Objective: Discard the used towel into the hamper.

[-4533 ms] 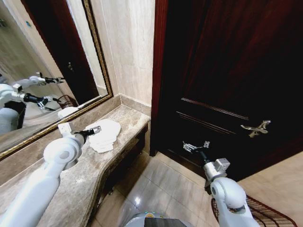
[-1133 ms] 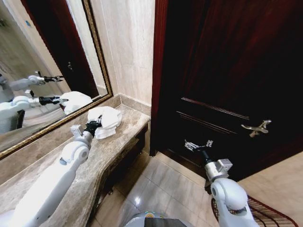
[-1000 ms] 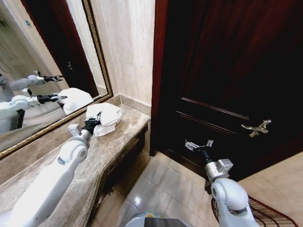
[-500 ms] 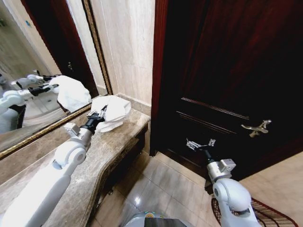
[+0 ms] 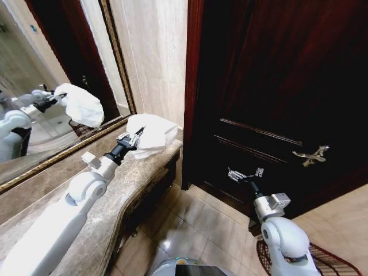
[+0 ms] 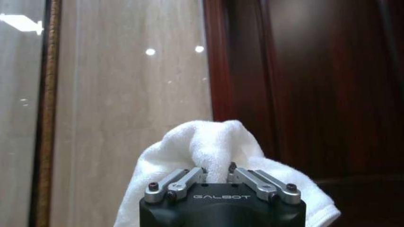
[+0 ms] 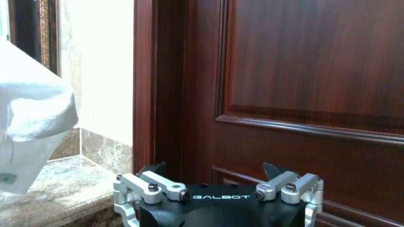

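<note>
left gripper (image 5: 136,137) grips towel (image 5: 154,133) — door (image 5: 276,86) beside.

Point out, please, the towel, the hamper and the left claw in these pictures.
towel (image 5: 154,133): head view, middle of the bunched white cloth.
hamper (image 5: 328,260): head view, its wire rim at the lower right corner.
left claw (image 5: 136,138): head view, between the fingertips, shut on the towel.

Left arm stretches forward, its pincer (image 5: 133,139) clamped shut; right arm reaches low, its pincer (image 5: 245,172) spread open.
</note>
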Controlling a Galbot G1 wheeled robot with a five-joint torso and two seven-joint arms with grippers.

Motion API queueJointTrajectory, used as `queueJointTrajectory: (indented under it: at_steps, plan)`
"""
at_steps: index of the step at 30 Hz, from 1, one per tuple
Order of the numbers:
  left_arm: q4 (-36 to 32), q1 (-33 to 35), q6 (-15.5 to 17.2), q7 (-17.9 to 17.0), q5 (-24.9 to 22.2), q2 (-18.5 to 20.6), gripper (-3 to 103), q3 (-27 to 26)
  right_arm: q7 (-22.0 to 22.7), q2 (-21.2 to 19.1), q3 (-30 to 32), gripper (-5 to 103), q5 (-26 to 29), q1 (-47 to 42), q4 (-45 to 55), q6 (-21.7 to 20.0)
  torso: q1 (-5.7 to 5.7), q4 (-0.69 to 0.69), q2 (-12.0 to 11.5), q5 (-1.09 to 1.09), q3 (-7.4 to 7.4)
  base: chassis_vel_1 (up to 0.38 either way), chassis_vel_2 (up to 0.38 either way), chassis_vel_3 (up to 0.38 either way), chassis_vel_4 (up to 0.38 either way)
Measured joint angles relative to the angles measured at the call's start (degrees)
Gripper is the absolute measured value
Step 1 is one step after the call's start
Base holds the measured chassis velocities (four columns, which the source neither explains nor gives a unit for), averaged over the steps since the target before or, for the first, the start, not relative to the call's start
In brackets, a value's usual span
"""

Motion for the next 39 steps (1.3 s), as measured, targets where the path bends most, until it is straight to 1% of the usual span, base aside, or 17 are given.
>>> queueJointTrajectory:
  at_steps: [1, 2, 4, 6, 7, 9, 10, 11, 13, 21, 39]
  plan:
    - [0.0, 0.0, 0.0, 0.0, 0.0, 0.0, 10, 0.0, 0.0, 0.0, 0.0, 100, 0.0, 0.0, 0.0, 0.0, 0.0, 0.0, 0.0, 0.0, 0.0, 0.0, 0.0, 0.0, 0.0]
    - [0.0, 0.2, -0.6, 1.2, -0.1, -0.2, 10, 0.0, 0.0, 0.0, 0.0, 100, 0.0, 0.0, 0.0, 0.0, 0.0, 0.0, 0.0, 0.01, 0.0, 0.0, 0.0, 0.0, 0.0]
    - [-0.1, 0.6, -1.0, 2.4, 0.1, -0.5, 10, 0.2, -0.1, 0.1, -0.2, 100, 0.0, 0.0, 0.2, 0.0, 0.0, 0.0, 0.0, 0.01, 0.0, 0.0, 0.0, 0.0, 0.0]
    - [-0.3, 0.8, -0.8, 2.3, 0.3, -0.6, 10, 0.3, -0.1, 0.2, -0.2, 100, 0.0, 0.0, 0.3, 0.0, 0.0, -0.01, 0.0, 0.01, 0.0, 0.0, 0.0, 0.0, 0.0]
    - [-0.7, 1.4, 0.4, 1.1, 0.8, -1.0, 10, 0.5, -0.1, 0.3, -0.3, 100, 0.0, -0.1, 0.6, -0.1, 0.0, -0.01, 0.0, 0.01, 0.0, 0.0, 0.0, 0.0, 0.0]
    - [-1.0, 2.0, 1.6, -0.9, 1.6, -1.5, 10, 0.7, -0.1, 0.4, -0.3, 100, 0.0, -0.1, 0.9, -0.2, 0.0, 0.0, 0.0, 0.0, 0.0, 0.0, 0.0, 0.0, 0.0]
    - [-1.0, 2.0, 1.6, -0.9, 1.6, -1.5, 10, 0.7, -0.1, 0.4, -0.3, 100, 0.0, -0.1, 0.9, -0.2, 0.0, 0.0, 0.0, 0.0, 0.0, 0.0, 0.0, 0.0, 0.0]
    - [-1.1, 2.3, 2.0, -1.9, 2.2, -1.9, 10, 0.8, -0.1, 0.4, -0.3, 100, 0.0, -0.1, 1.0, -0.4, 0.0, 0.0, 0.0, 0.0, 0.0, 0.0, 0.0, 0.0, 0.0]
    - [-1.2, 2.5, 2.3, -2.6, 2.6, -2.3, 10, 0.8, 0.1, 0.6, -0.4, 100, 0.0, 0.0, 1.1, -0.9, 0.0, 0.0, 0.0, 0.0, 0.0, 0.0, 0.0, 0.0, 0.0]
    - [-1.4, 2.7, 2.5, -2.7, 2.9, -2.6, 10, 0.4, -0.3, 0.8, -0.3, 100, -0.3, 0.1, 1.1, -1.9, 0.0, 0.0, 0.0, 0.01, 0.0, 0.0, 0.0, 0.0, 0.0]
    - [-2.1, 4.1, 2.9, -2.7, 3.4, -3.4, 10, 0.0, -0.5, 0.6, 0.1, 100, -0.1, -0.2, 0.9, -1.8, 0.0, 0.0, 0.0, 0.01, 0.0, 0.0, 0.0, 0.0, 0.0]
